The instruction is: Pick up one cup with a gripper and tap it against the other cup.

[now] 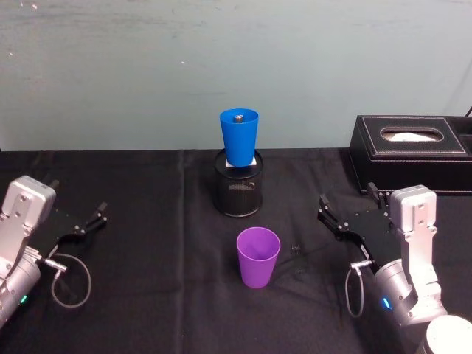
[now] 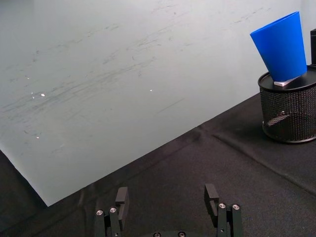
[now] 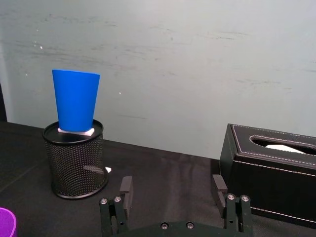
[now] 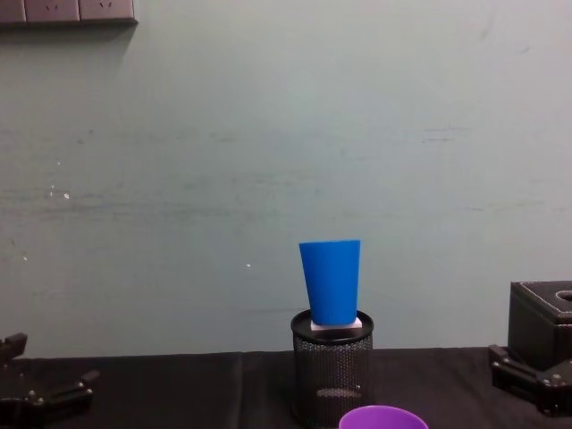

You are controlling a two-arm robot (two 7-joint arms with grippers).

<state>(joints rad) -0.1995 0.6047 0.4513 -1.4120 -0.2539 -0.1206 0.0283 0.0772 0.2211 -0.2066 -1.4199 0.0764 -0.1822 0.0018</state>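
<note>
You have a black-clothed table (image 1: 147,310) filling the lower half of the head view, with a pale wall behind it. At the right edge, just above mid-height, sits a black tissue box (image 1: 413,151). In the centre a black mesh pen holder (image 1: 238,190) carries the blue cup (image 1: 239,136) on a small white block, so that cup stands raised above the cloth. The purple cup (image 1: 258,256) stands just below the holder in the frame, near the lower middle, on the cloth and apart from everything.

Your right gripper (image 1: 350,215) rests at the lower right with its fingers spread wide and nothing between them. The left gripper (image 1: 87,220) lies at the lower left, also wide and empty, well apart from both cups.

Nothing is gripped yet, so the step in hand looks like the reach for the purple cup. The right gripper is the nearer one. Bring it in from the side, level with the cup's middle, and close across the wall rather than over the rim; the taper means a low grip may slip upward. Close gently, since thin plastic will likely flex. Mind that the blue cup is perched high on a light holder, so a hard tap could topple it.

Both cups stand upright, mouths up, long axes vertical, narrowing toward the base. In the left wrist view the blue cup (image 2: 282,47) seems to lean, probably from that camera's tilt.
</note>
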